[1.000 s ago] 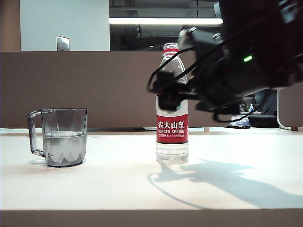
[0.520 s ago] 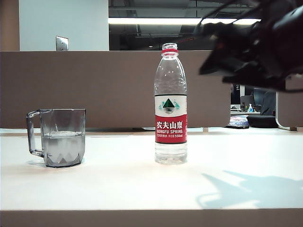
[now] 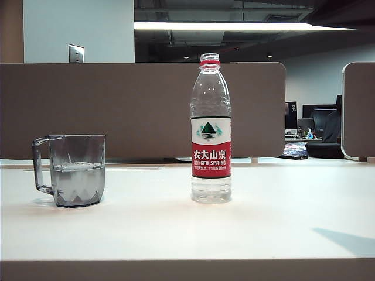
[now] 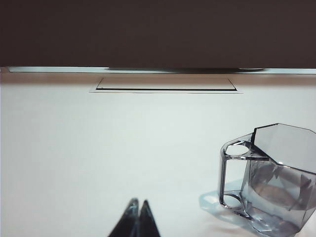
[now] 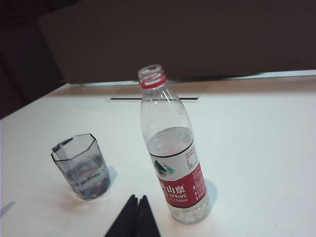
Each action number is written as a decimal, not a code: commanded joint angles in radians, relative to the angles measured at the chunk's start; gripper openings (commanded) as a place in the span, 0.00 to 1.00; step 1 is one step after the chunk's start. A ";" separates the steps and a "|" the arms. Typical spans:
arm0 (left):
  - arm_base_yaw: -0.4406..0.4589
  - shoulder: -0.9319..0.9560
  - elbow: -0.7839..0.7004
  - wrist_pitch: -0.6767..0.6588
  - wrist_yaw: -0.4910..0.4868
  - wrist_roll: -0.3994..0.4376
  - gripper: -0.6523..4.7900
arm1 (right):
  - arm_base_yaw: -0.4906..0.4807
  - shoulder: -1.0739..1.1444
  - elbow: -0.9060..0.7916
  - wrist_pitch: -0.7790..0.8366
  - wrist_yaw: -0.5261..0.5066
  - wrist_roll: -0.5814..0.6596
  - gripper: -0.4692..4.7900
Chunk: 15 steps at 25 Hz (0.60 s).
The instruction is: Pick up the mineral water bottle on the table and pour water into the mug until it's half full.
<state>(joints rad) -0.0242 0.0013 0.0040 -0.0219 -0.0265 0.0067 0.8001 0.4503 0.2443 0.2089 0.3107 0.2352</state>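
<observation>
The mineral water bottle [image 3: 211,134] stands upright and uncapped near the middle of the table [image 3: 281,211], with nothing holding it. Water fills it to about the top of its label [image 5: 170,140]. The smoky mug [image 3: 73,170] stands well to its left, handle pointing away from the bottle, with water [image 3: 76,181] in roughly its lower half. Only a dark blur of my right arm shows in the exterior view, in the top right corner. My left gripper [image 4: 138,201] is shut and empty over bare table, apart from the mug [image 4: 276,182]. My right gripper [image 5: 138,197] is shut and empty, hanging short of the mug [image 5: 84,165] and the bottle [image 5: 173,158].
A brown partition [image 3: 117,105] runs along the table's back edge, and a second panel [image 3: 358,111] stands at the right. A flat rectangular cover plate [image 4: 165,84] lies flush in the tabletop near the back. The tan front edge [image 3: 187,269] is close to the camera.
My right arm has drawn back from the bottle, up and to the right, and almost left the exterior view. Its jaws have closed. The bottle stays standing on the table.
</observation>
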 commanded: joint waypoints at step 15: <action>0.000 0.000 0.003 0.008 0.005 0.000 0.11 | -0.078 -0.381 -0.018 -0.024 -0.034 -0.181 0.08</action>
<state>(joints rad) -0.0242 0.0010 0.0040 -0.0223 -0.0265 0.0067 0.7704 0.0769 0.2367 0.1680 0.3096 0.1001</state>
